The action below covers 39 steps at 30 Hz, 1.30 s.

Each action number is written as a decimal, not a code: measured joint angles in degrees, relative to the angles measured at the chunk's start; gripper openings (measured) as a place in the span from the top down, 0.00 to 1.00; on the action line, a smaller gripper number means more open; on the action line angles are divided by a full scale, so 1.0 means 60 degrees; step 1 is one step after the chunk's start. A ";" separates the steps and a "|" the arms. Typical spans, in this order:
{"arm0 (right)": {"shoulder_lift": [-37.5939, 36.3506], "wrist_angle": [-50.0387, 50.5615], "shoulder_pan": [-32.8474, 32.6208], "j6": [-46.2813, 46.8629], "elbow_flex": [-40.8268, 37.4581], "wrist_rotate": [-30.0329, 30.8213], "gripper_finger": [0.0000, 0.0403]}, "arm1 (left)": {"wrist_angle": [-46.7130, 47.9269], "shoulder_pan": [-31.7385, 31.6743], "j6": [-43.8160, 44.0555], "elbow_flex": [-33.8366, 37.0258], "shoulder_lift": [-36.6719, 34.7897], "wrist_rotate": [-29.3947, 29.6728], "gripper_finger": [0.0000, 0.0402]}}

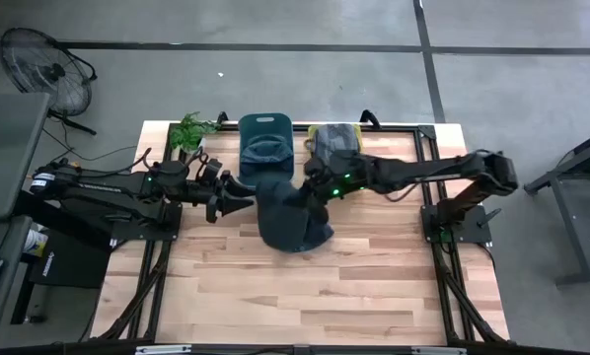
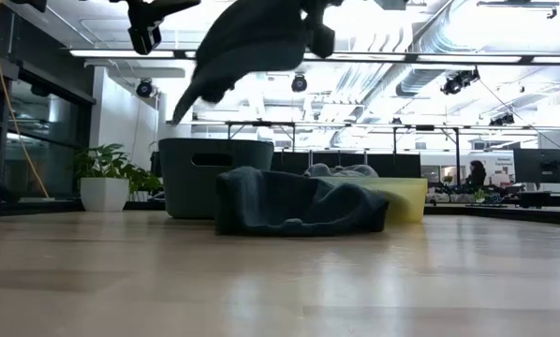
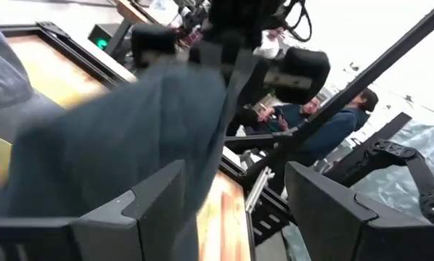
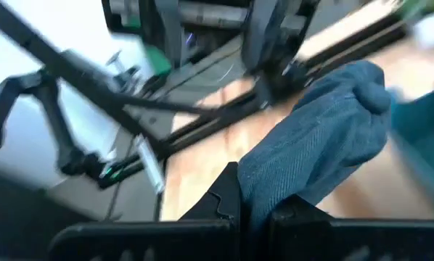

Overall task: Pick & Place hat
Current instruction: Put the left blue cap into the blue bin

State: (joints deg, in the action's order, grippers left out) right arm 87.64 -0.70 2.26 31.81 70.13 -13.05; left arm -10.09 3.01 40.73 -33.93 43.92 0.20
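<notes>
Hat (image 1: 290,219): dark blue-grey cloth, held off the table (image 1: 354,286) by the right gripper (image 1: 313,197), whose fingers are pinched shut on a fold of the fabric; in the right wrist view the cloth (image 4: 318,152) bulges out from between the closed fingers. From above, it hangs near the table's centre, at about 6 o'clock from the dark bin (image 1: 266,138). In the low view it (image 2: 247,42) hangs high above the wood, clear of the surface.

Left gripper (image 1: 238,193): at 9 o'clock from the hat, just beside it, fingers part open, gripping nothing; in the left wrist view the hat (image 3: 123,138) fills the space ahead of the two fingers (image 3: 155,199).

Dark bin and yellow bin (image 1: 334,138): side by side at the table's 12 o'clock edge, the yellow one to the 3 o'clock side. A potted plant (image 1: 189,130) stands at 9 o'clock from the dark bin.

Second dark cloth (image 2: 299,204): lies heaped on the table in the low view, in front of both bins.

Person (image 3: 326,130): seen beyond the table in the left wrist view.
</notes>
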 joint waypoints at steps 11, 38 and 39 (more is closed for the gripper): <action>-0.1094 -0.0159 -0.0022 -0.0752 0.0000 0.3707 1.00 | -0.0079 0.0000 -0.0033 0.0000 0.0033 0.1495 0.42; -0.1127 -0.4435 0.1007 -0.4620 0.0000 0.7082 1.00 | -0.2832 0.0000 0.4051 -0.0003 0.1403 0.5134 0.42; -0.1127 -0.4537 0.1029 -0.4747 0.0000 0.7102 1.00 | -0.3225 0.0000 0.4062 0.0000 0.1612 0.5257 0.42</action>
State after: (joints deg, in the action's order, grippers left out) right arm 80.88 -27.92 8.44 3.33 70.13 29.56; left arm -29.44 3.00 65.10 -33.93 53.60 31.74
